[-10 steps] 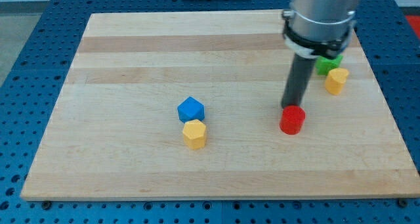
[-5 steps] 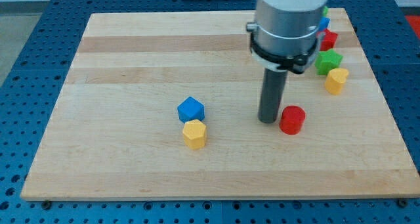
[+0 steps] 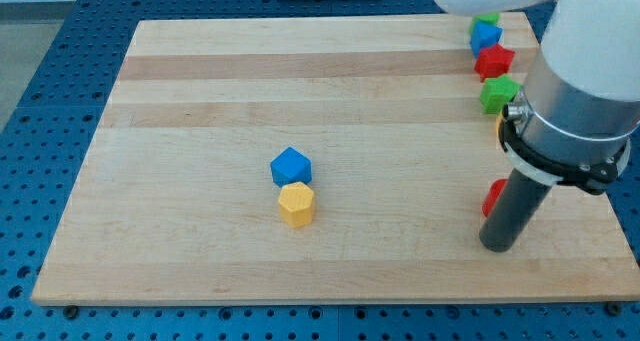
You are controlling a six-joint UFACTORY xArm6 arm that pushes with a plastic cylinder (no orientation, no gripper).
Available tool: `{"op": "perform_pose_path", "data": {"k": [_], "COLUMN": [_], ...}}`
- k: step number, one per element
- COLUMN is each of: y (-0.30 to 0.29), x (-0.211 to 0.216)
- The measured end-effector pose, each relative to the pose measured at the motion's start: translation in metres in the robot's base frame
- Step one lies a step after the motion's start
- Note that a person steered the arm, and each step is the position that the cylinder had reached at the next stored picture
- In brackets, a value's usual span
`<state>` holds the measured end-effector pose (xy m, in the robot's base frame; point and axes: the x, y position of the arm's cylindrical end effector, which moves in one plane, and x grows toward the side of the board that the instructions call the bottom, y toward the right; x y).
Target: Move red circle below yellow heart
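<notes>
The red circle (image 3: 491,196) lies near the board's right side, and only its left edge shows from behind my rod. My tip (image 3: 497,247) rests on the board just below the red circle, towards the view's bottom. The yellow heart (image 3: 501,127) is almost wholly hidden behind the arm. Only a sliver of it shows, below the green star (image 3: 497,94) and above the red circle.
A blue block (image 3: 290,166) and a yellow hexagon (image 3: 297,203) touch each other at the middle of the wooden board (image 3: 200,101). A red star (image 3: 493,61), a small blue block (image 3: 485,38) and a green block (image 3: 487,21) line the top right.
My tip has swung from the red circle's left side to the right and down. The red circle has slid to the right, to under the yellow heart. The arm now hides both.
</notes>
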<state>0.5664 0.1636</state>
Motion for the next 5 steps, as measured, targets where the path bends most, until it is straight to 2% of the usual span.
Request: {"op": "perform_pose_path", "data": {"k": [5], "y": [0.029], "x": [-0.046]}}
